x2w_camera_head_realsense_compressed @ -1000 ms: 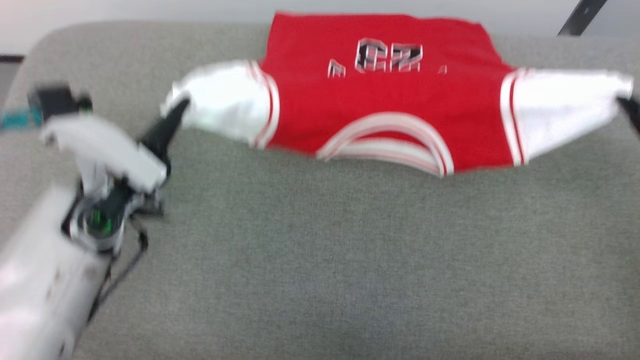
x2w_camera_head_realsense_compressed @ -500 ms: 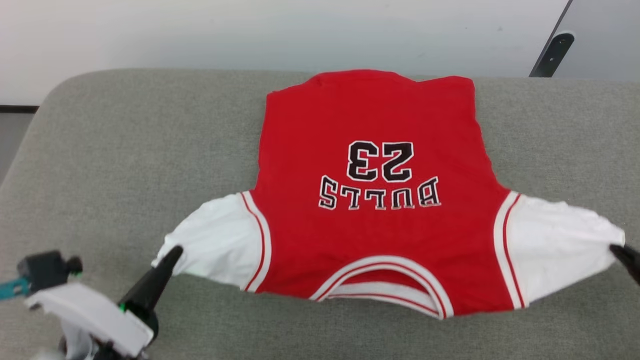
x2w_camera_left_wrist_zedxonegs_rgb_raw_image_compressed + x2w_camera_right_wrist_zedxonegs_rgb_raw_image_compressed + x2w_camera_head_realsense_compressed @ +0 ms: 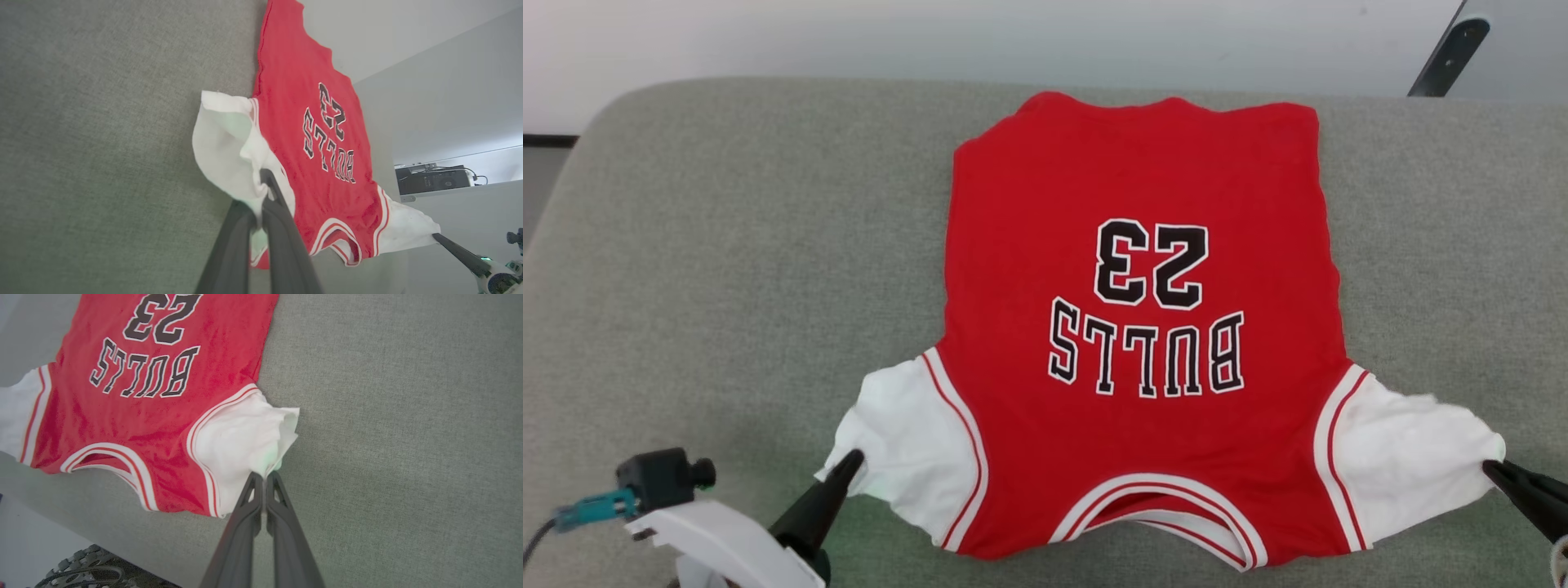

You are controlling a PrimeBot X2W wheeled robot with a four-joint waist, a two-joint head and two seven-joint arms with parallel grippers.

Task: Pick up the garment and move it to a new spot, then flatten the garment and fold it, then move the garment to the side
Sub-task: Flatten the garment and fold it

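Two claws are clamped on the garment (image 3: 1135, 163), one at each white sleeve. The left claw (image 3: 847, 462) is shut on the cuff of the sleeve nearest it, and its wrist view shows the white cloth bunched between the closed fingers. The right claw (image 3: 1496, 472) pinches the edge of the opposite sleeve in the same way, with its jaws pressed together on a fold of fabric.

The garment lies on the grey fabric-covered table (image 3: 727, 245), toward the right of the middle. Its printed side faces up, the collar (image 3: 1168, 498) is nearest the robot and the hem (image 3: 1168, 104) is at the far edge. The red body looks smooth and spread, but both sleeves are crumpled and drawn in near the claws.

Judging by this, the pick-up and move seem finished or nearly so, and the flattening looks to be in hand, with the body mostly flat. Left to do are smoothing the sleeves, letting go, making the folds and shifting the folded garment to the side. None of the folding shows as begun.
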